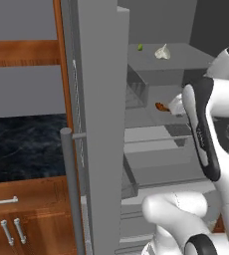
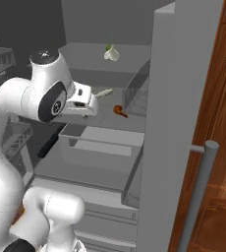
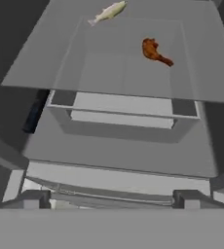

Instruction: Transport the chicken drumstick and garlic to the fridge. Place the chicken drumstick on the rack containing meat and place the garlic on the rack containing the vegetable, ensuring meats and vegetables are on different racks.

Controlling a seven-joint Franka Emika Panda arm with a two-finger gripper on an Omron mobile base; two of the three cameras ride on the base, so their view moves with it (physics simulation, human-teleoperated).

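From the left base view, the garlic (image 1: 162, 52) and the tiny green vegetable (image 1: 140, 47) are seen on the uppermost fridge shelf (image 1: 186, 62). From the right, the chicken drumstick (image 2: 119, 111) is found lying one level lower. In the hand view, a pale fish (image 3: 106, 12) is spotted well beyond it; the gripper (image 3: 111, 200) is spread wide, with nothing held.
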